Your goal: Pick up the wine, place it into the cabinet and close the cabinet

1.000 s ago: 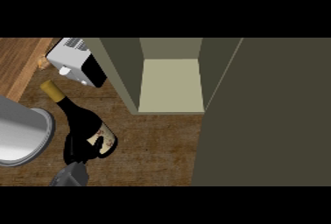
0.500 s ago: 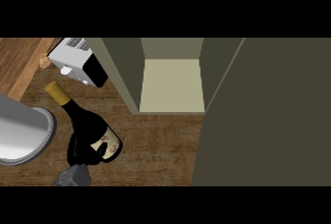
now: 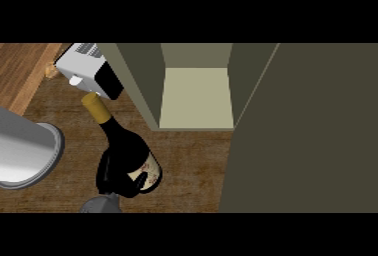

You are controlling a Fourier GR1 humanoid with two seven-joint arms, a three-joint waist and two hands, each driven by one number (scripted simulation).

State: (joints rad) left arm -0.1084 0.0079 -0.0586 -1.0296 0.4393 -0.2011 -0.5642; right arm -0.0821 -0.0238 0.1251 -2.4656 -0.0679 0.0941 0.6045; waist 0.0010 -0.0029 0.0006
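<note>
The wine bottle is dark, with a gold foil top and a pale label, and leans with its neck toward the upper left. My left hand is shut on the bottle's lower body at the bottom left, with the grey forearm just showing below it. The bottle hangs over the wooden counter, to the left of the cabinet. The cabinet stands open, showing a pale inside floor. Its dark door is swung out and fills the right side. My right hand shows nowhere.
A white appliance sits just beyond the bottle's top, beside the cabinet's left wall. A big grey metal pot stands at the left edge. The open door blocks the view of everything at the right.
My left hand has carried the bottle to the right, closer to the cabinet's opening. The bottle's top now lies just under the white appliance.
</note>
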